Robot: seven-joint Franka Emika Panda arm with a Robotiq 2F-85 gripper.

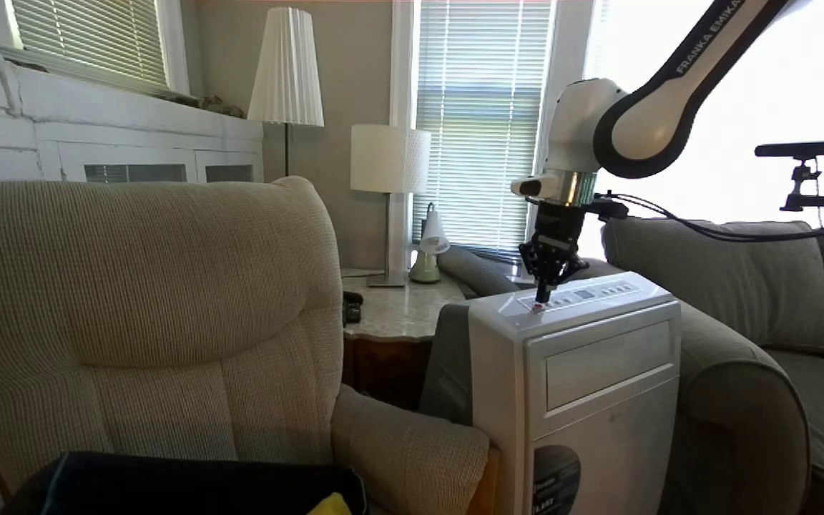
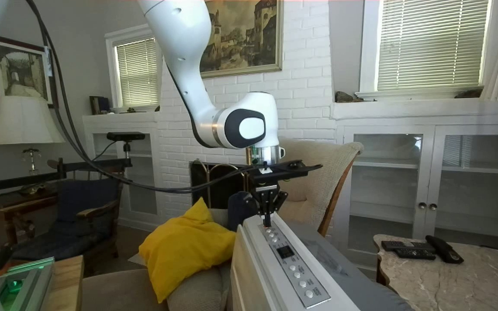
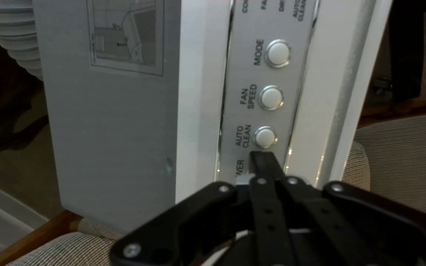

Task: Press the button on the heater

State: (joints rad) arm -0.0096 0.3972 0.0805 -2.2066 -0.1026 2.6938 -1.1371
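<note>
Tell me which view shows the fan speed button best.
The wrist view: the fan speed button looks large and unblocked, its label readable. Both exterior views show the air conditioner panel smaller, labels unreadable, so that button is hard to identify.

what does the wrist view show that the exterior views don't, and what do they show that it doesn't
Only the wrist view: readable panel lettering, such as the MODE label and FAN SPEED label; from outside it is too small to read.

Only the exterior views: the robot arm, yellow cushion and floor lamp.

Shared: the air conditioner, its control panel, and the claw with its tip at one end of that panel.
</note>
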